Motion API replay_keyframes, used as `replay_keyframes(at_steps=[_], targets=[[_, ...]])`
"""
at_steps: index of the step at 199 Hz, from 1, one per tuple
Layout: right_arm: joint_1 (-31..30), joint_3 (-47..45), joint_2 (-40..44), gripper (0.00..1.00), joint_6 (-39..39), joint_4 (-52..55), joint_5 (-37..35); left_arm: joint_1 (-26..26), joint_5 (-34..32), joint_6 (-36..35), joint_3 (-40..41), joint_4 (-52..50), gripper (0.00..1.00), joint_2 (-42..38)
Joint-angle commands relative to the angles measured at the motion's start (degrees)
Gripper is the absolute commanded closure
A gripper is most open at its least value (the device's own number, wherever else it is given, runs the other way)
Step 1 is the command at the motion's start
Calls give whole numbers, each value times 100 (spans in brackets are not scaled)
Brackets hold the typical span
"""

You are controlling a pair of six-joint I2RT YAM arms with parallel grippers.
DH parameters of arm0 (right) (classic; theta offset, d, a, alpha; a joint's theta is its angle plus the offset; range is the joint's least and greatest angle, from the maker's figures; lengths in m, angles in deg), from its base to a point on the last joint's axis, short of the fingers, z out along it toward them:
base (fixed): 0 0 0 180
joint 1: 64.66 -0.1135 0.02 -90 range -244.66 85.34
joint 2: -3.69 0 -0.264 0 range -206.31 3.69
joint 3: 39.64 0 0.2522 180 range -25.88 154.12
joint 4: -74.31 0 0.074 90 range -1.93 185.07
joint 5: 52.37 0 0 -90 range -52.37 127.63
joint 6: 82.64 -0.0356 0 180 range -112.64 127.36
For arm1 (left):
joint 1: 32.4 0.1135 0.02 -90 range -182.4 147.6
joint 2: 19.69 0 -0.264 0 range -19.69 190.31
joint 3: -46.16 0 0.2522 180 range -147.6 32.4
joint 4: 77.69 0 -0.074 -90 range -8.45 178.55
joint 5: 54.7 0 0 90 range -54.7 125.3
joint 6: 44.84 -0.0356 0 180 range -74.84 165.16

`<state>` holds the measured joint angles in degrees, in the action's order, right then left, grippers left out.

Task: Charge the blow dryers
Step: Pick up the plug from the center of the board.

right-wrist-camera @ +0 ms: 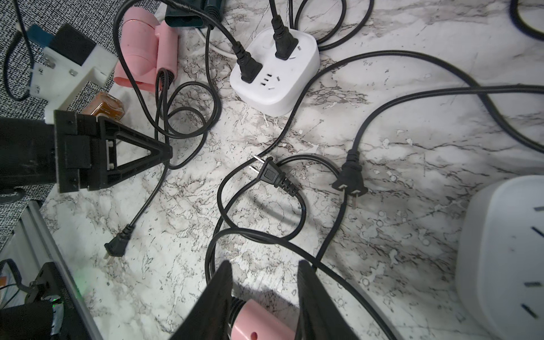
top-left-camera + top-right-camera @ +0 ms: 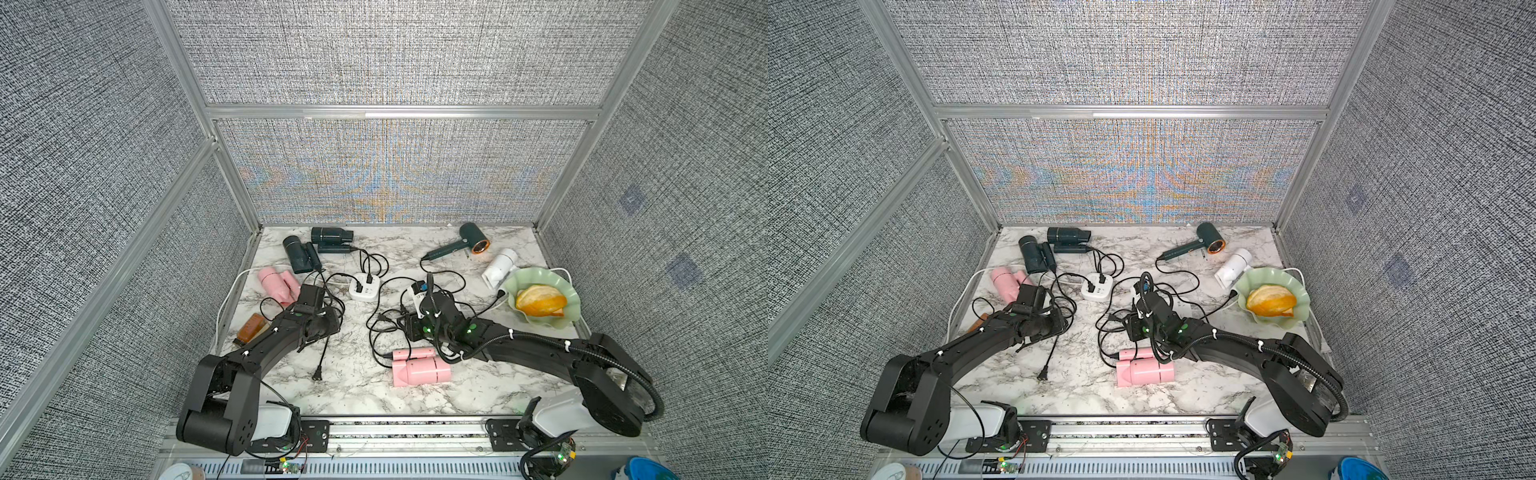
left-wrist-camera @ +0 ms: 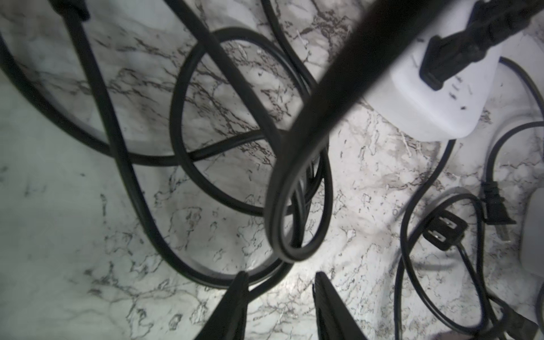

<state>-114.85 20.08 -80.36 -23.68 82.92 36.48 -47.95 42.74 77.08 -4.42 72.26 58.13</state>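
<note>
Left wrist view shows the left gripper (image 3: pixel 281 294), jaws narrowly apart over bare table (image 3: pixel 59 235) beside looped cords (image 3: pixel 176 132); its arm stretches far from the near-left base. The right gripper (image 1: pixel 265 273), arm bent leftward to centre, straddles the near pink dryer (image 1: pixel 262 326) handle; grip unclear. 5 other dryers (image 2: pixel 332 235) lie farther back.

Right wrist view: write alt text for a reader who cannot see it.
The right end effector straddles a pink plastic blow dryer's handle on the marble-patterned tabletop. Beyond, loose black cords and three unplugged plugs sprawl before a white square power strip holding two plugs.
</note>
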Motion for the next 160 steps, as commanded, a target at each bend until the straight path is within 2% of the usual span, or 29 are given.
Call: replay_keyframes(at_steps=[1, 104, 130, 160], targets=[[-5, 5, -32, 60, -56, -83, -9, 8, -190, -96, -70, 179, 60, 106], [-8, -16, -33, 60, -64, -118, -17, -2, -103, -116, -34, 309, 68, 266], [-2, -24, -34, 60, -66, -118, -17, -6, -94, -91, -29, 352, 72, 341], [-8, -26, -50, 60, -65, -103, -17, -9, -70, -71, -13, 348, 82, 317]])
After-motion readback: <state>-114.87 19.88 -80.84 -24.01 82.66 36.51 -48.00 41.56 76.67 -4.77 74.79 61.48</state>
